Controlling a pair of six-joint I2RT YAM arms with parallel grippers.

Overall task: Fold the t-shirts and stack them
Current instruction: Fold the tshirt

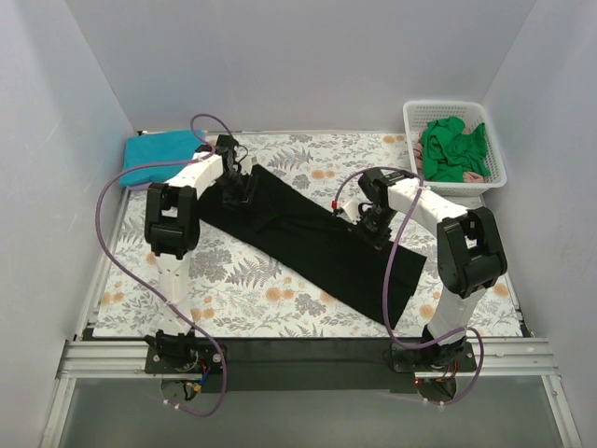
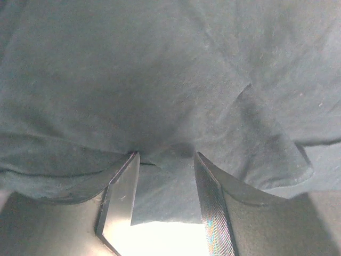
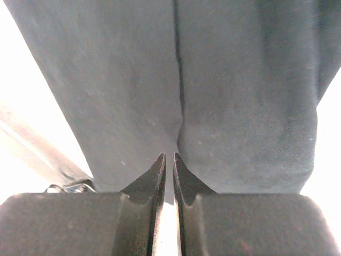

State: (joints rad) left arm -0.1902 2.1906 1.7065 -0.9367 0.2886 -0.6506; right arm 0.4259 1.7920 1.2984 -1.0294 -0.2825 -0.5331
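A large black t-shirt [image 1: 317, 245] lies in a long diagonal band across the table, from back left to front right. My left gripper [image 1: 240, 193] sits on its back left end. In the left wrist view the gripper [image 2: 165, 154] is open, its tips pressed into the black cloth [image 2: 160, 80], with a flap of cloth between the fingers. My right gripper [image 1: 376, 227] is at the shirt's right middle. In the right wrist view it [image 3: 169, 154] is shut on a thin fold of the black shirt [image 3: 240, 106]. A folded teal t-shirt [image 1: 163, 149] lies at the back left.
A white lattice basket [image 1: 494, 159] at the back right holds crumpled green t-shirts [image 1: 452, 149] and a bit of pink cloth. The fern-print table cover [image 1: 252, 289] shows around the black shirt. Grey walls close in three sides.
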